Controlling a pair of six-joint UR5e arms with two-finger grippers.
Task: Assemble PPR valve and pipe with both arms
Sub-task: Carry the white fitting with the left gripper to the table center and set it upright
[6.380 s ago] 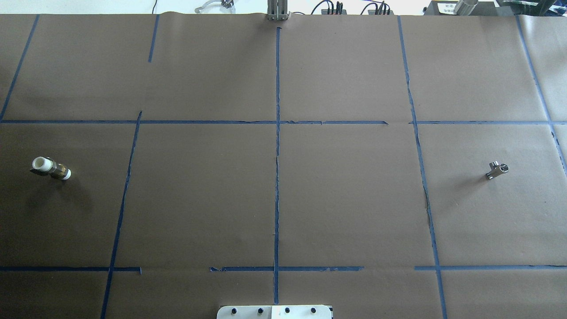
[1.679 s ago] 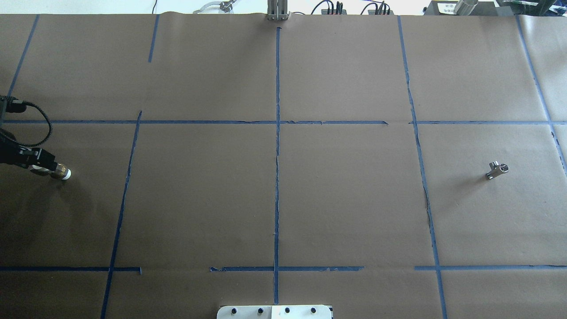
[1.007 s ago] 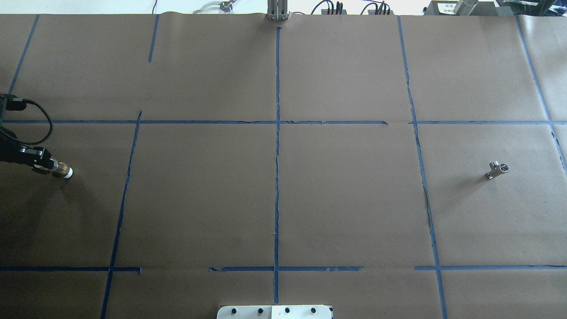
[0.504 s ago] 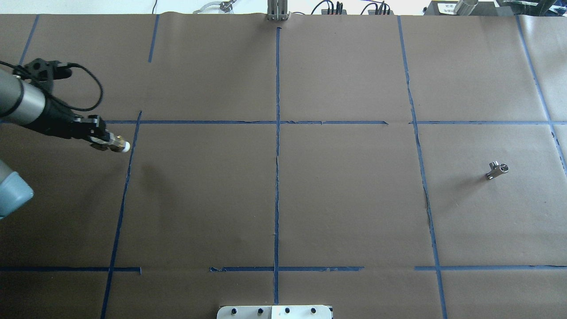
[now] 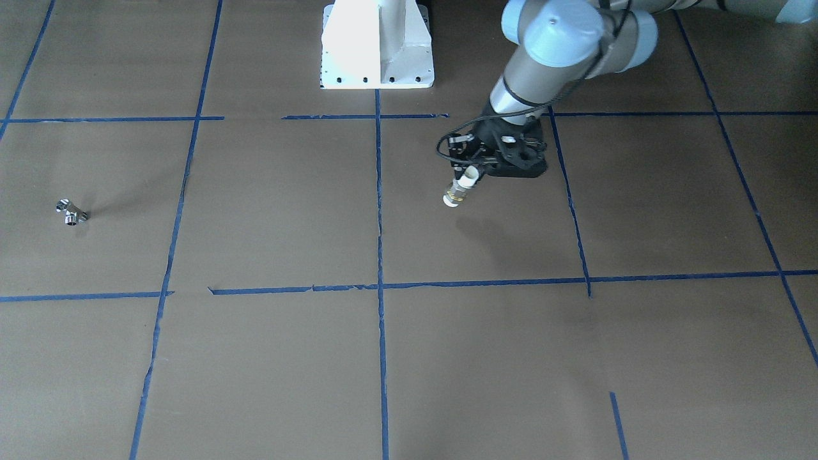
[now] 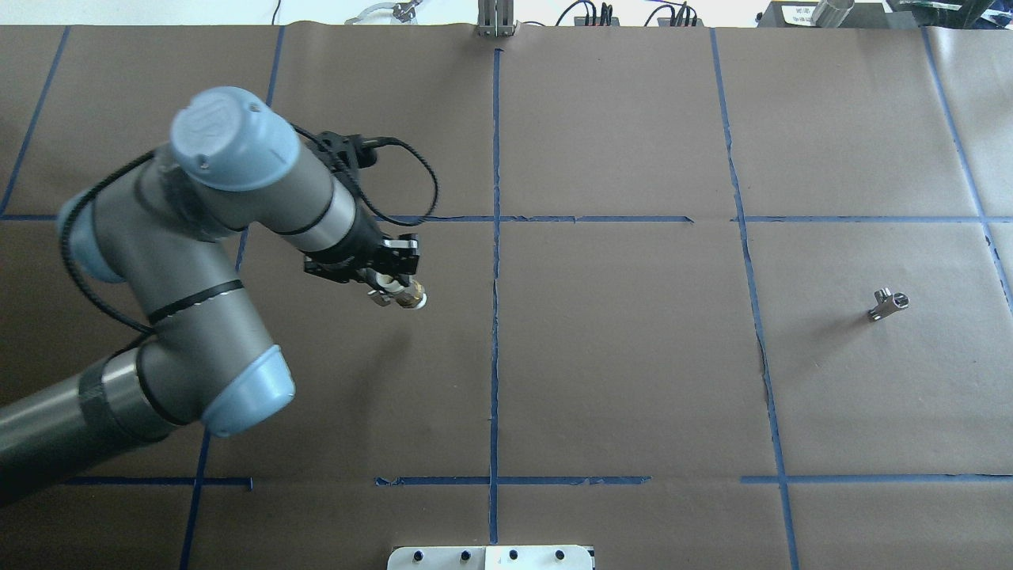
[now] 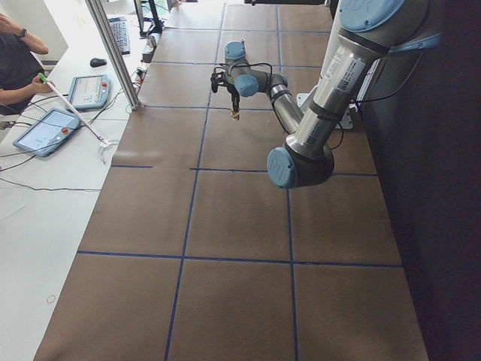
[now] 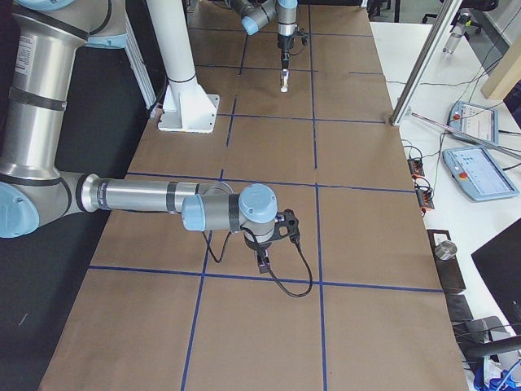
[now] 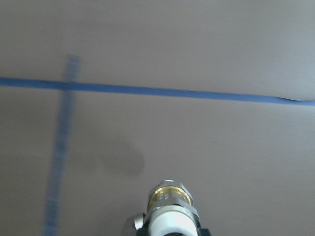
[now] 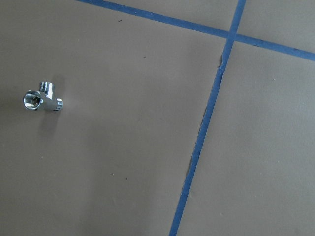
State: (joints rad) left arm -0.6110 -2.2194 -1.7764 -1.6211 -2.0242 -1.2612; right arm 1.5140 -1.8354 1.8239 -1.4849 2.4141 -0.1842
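On the overhead view's left half, the valve [image 6: 409,298] is held by the left pincer [image 6: 386,285], whose jaws are closed on its rear white end. The brass band and the front white end are left sticking out free. From the shadow cast apart from it, the valve is judged to be clear of the desk [image 6: 625,372]. Its long axis runs from the pincer toward about 4 o'clock in that view, with the free end just short of the blue centre line.

Well apart from the valve, at 3 o'clock, the pipe [image 6: 887,303] lies on the desk, touched by nothing. Its main body is laid roughly from 8 to 2 o'clock, the open socket at the 2 o'clock end.

The right pincer [image 8: 262,261] is shown only in the right side view, hanging over the desk, and how far it is open cannot be told. In the right wrist view the pipe is seen at about 9 o'clock from the picture's middle, near the edge. The right arm is therefore judged the nearer one, and a shift toward that side is judged needed before the pipe can be gripped.
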